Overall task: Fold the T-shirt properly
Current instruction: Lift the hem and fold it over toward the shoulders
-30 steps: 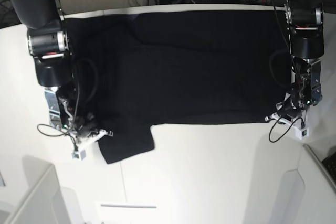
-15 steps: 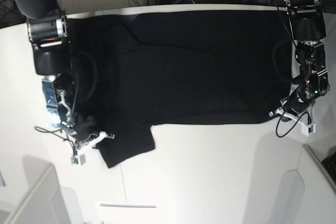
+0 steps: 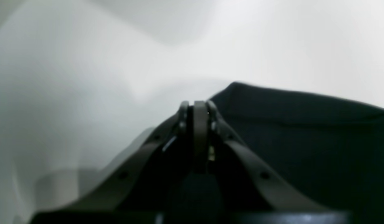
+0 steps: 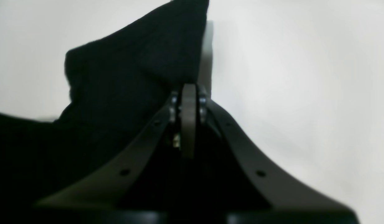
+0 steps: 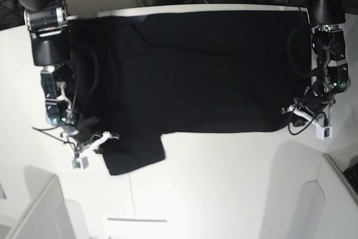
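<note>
Lying spread across the white table (image 5: 224,183), the black T-shirt (image 5: 207,71) shows only plain cloth, one sleeve (image 5: 134,152) jutting toward the near edge. The right gripper (image 5: 94,132), at the base view's left, sits beside that sleeve with its fingers (image 4: 188,121) pressed together; cloth is pinched between them. The left gripper (image 5: 295,111), at the opposite lower corner of the shirt, likewise has its fingers (image 3: 200,124) pressed together, the shirt's edge just beside them.
</note>
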Tool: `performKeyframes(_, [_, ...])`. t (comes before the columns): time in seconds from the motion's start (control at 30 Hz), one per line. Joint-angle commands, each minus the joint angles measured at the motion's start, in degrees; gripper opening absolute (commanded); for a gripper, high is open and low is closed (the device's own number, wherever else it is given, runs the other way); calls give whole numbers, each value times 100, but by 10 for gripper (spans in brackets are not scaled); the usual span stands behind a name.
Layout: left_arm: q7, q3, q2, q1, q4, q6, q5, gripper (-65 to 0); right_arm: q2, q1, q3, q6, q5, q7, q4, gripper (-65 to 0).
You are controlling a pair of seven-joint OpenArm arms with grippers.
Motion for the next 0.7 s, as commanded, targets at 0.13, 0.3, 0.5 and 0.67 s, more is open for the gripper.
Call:
performKeyframes(0.13, [358,-394,-139,156,528,24,21,-650,96,-29,545,14,41,-203,435,-650])
performKeyframes(0.3, [446,-526,-130,464,959,24,21,-650,96,-363,817,14,41,-475,945,-650])
performKeyframes(0.5, [455,-684,-130,877,1434,24,-23,-650,96,-759,1222,14,41,-757,1455,-650])
performKeyframes(0.67, [508,-693,-165,1220,1495,24,-550,-650,96,-1093,1512,14,41,-1020,1956,-650])
